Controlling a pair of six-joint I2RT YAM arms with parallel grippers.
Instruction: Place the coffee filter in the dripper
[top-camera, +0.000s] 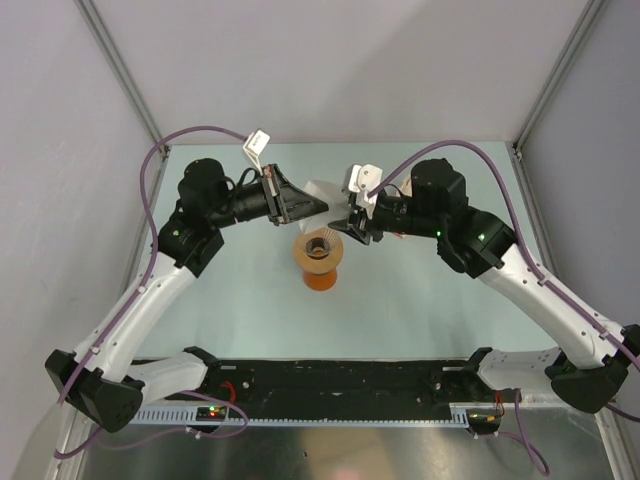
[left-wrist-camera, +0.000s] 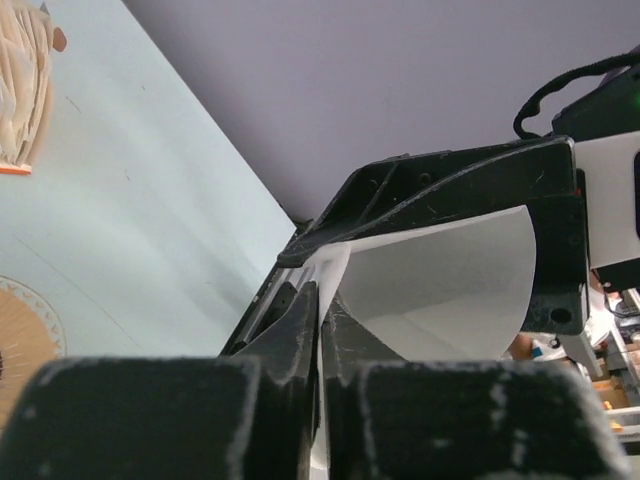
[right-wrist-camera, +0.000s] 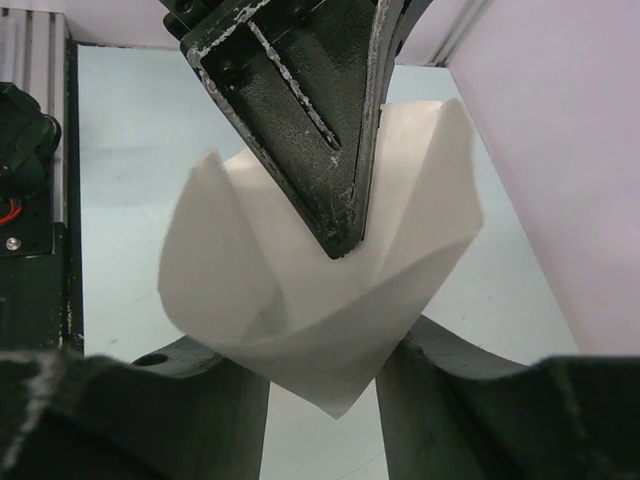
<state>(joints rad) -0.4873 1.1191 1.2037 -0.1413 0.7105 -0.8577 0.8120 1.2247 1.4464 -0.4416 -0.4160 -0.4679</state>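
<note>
From above, we see the two arms meeting over the middle of the pale table (top-camera: 430, 310). The left gripper (top-camera: 322, 207) points right and the right gripper (top-camera: 348, 222) points left, their tips near each other. The coffee filter (top-camera: 321, 192) shows as a pale patch between them. Just on the near side of the tips stands the dripper (top-camera: 320, 246), its dark centre hole facing up, seated on an orange vessel (top-camera: 322, 276). The filter is not in it.

In the left wrist view, we find this gripper's own fingers pressed together, with only a thin slit between them, pinching one edge of the white paper. The filter fans out beyond them. The right gripper's black fingers frame it along its top and far side. A ribbed tan-and-white stack of filters (left-wrist-camera: 20, 90) lies on the table at upper left, and the dripper's ribbed rim sits at the left edge.

In the right wrist view, the filter hangs opened into a cone, clear of the table. The left gripper comes down from above as a dark wedge, clamped on the paper's rim. The right fingers stand apart, one on each side of the cone's lower tip. We cannot tell whether they touch the paper.
</note>
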